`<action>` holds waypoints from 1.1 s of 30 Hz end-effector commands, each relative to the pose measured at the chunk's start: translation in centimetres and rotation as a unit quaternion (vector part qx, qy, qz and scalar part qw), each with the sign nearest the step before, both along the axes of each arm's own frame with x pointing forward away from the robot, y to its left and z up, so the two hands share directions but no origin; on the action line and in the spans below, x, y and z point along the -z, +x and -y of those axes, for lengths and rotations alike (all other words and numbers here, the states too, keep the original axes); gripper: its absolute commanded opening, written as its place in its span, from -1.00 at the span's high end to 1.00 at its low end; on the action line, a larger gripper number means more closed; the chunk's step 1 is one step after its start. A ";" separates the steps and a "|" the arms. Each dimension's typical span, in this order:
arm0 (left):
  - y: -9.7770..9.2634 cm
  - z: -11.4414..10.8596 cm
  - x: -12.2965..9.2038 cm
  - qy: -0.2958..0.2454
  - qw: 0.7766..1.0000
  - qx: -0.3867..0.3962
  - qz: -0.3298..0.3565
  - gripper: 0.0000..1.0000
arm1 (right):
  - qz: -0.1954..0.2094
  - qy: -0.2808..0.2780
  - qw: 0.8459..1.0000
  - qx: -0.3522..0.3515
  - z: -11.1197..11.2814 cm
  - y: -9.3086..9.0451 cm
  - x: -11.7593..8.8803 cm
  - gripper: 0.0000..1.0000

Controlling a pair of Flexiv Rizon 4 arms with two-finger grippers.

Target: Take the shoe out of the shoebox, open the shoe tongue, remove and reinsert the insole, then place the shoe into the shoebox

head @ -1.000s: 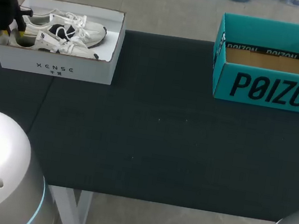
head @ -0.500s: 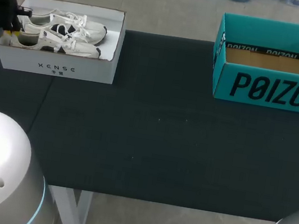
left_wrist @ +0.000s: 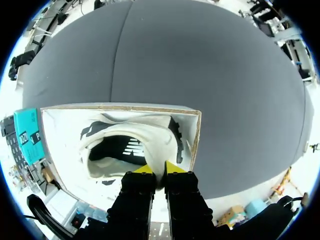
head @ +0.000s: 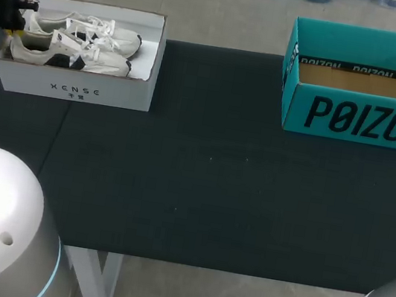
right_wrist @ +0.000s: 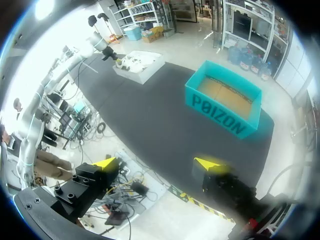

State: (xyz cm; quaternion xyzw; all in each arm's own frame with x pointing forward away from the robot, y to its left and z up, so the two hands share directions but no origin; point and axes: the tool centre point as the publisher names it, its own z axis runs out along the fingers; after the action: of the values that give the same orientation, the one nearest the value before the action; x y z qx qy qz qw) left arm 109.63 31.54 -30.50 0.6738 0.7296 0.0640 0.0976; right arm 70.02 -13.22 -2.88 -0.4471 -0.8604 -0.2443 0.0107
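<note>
The right claw point(right_wrist: 157, 163) hangs off the near side of the counter point(head: 203, 164). Its two yellow tips stand wide apart with nothing between them. Only the right wrist view shows this claw; the head view does not take it in.

Across the dark counter, two boxes stand at the far edge, well apart. The teal box point(head: 361, 118) is on the right, its brown floor bare. The white shoebox point(head: 72, 87) is on the left.

The left claw point(left_wrist: 159, 172) reaches into the shoebox's left end. The left wrist view shows its fingers nearly together, pinching the heel rim of the shoe point(left_wrist: 155, 135), whose dark opening lies just ahead of them. The head view also shows the claw at that heel, and it shows this shoe lying along the box's near wall. A second shoe point(head: 89, 29) lies behind it. From the right wrist view, the left arm point(right_wrist: 60, 75) is seen reaching down to the shoebox.
</note>
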 end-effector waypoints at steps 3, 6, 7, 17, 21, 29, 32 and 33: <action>-1.1 0.5 -4.6 0.000 0.999 -0.005 0.032 1.00 | -0.003 -0.001 1.000 -0.001 0.0 0.3 -0.2 -1.00; -0.9 0.9 -7.3 -0.003 0.999 -0.009 0.047 1.00 | -0.003 -0.001 1.000 -0.001 0.0 0.3 -0.2 -1.00; -0.9 1.1 -8.4 -0.005 0.999 -0.010 0.054 1.00 | -0.003 -0.001 1.000 -0.001 0.0 0.3 -0.2 -1.00; -2.0 3.9 -19.7 0.006 0.994 -0.004 0.105 1.00 | -0.003 -0.001 1.000 -0.001 0.0 0.3 -0.2 -1.00; -3.4 5.2 -22.6 0.004 0.993 0.007 0.121 1.00 | -0.003 -0.001 1.000 -0.001 0.0 0.3 -0.2 -1.00; -6.4 7.8 -25.3 0.004 0.991 0.018 0.136 1.00 | -0.003 -0.001 1.000 -0.001 0.0 0.3 -0.2 -1.00; -7.7 9.1 -25.7 0.005 0.990 0.013 0.142 1.00 | -0.003 -0.001 1.000 -0.001 0.0 0.3 -0.2 -1.00; -8.1 9.6 -25.8 0.001 0.990 0.012 0.141 1.00 | -0.003 -0.001 1.000 -0.001 0.0 0.3 -0.2 -1.00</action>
State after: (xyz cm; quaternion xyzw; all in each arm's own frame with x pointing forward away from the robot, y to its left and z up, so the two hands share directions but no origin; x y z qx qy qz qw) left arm 104.56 22.91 -6.92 0.6734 0.6988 0.1421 0.1949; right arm 70.02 -13.23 -2.88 -0.4471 -0.8604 -0.2443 0.0107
